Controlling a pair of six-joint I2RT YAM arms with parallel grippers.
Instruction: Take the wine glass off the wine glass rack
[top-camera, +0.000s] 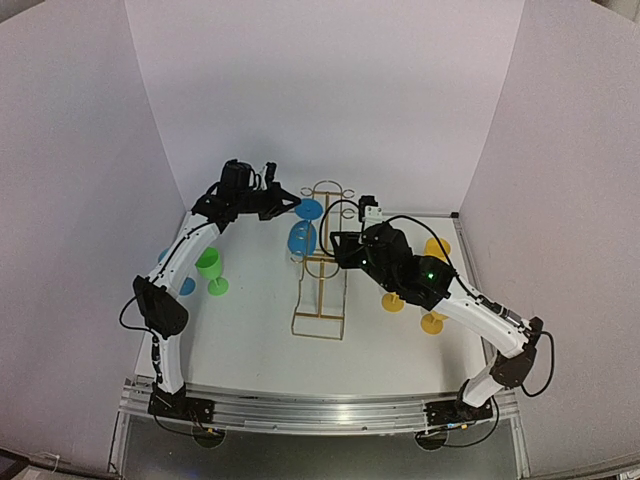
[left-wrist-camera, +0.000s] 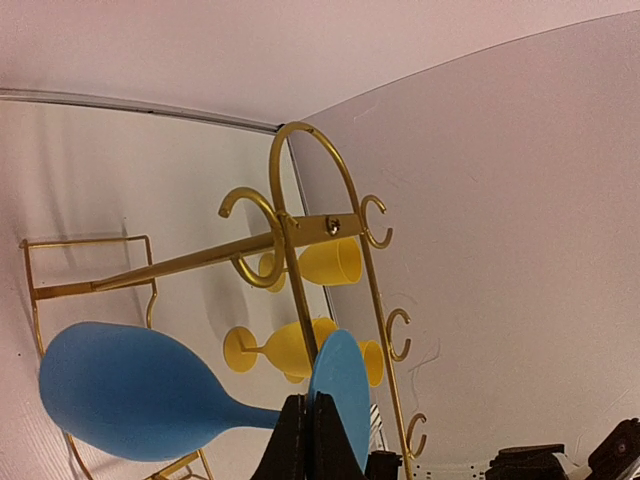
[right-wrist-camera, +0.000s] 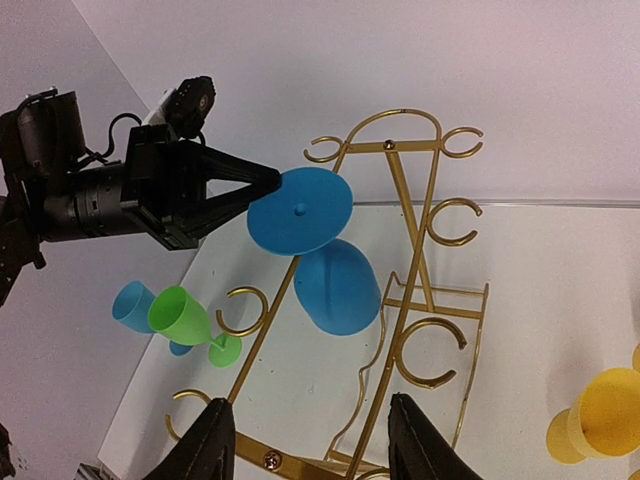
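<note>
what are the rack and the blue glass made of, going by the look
The wine glass rack looks like thin metal wire with a shiny gold finish: it shows glints and a screw at the joint. The blue wine glass looks like plastic, opaque and matt, with a small moulding nub at the centre of its foot; coated glass cannot be ruled out.

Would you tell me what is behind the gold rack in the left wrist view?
Yellow wine glasses: at least two show. The foot of the blue wine glass, gripped by the left fingers, covers part of the lower ones, so the count is uncertain.
</note>
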